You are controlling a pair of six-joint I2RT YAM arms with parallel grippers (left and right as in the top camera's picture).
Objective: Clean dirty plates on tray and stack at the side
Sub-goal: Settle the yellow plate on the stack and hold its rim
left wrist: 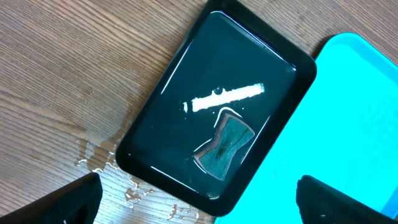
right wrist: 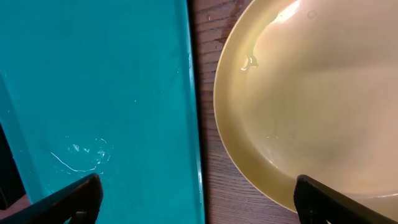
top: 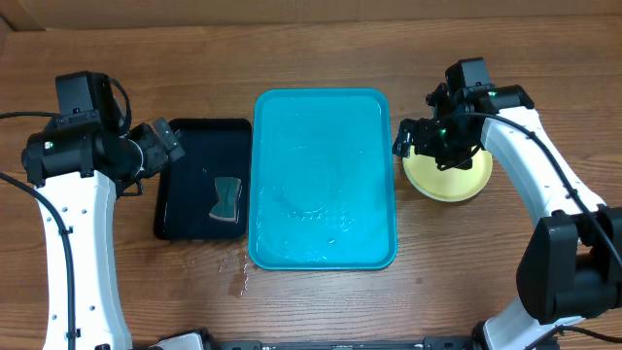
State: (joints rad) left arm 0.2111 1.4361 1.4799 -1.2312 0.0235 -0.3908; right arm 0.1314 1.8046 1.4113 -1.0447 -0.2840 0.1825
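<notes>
The turquoise tray [top: 324, 243] lies in the middle of the table, wet and with no plates on it. It also shows in the left wrist view [left wrist: 348, 124] and the right wrist view [right wrist: 93, 93]. A yellow-green plate [top: 439, 185] sits on the wood right of the tray; I cannot tell if others lie under it. It fills the right of the right wrist view [right wrist: 311, 93]. My right gripper [right wrist: 199, 202] is open and empty above the gap between tray and plate [top: 428, 141]. My left gripper [left wrist: 199, 202] is open and empty above the black tray's corner [top: 160, 146].
A smaller black tray [top: 180, 219] with water lies left of the turquoise tray and holds a grey-green sponge [top: 227, 198], also in the left wrist view [left wrist: 225, 146]. Water drops [top: 238, 272] wet the wood at its front corner.
</notes>
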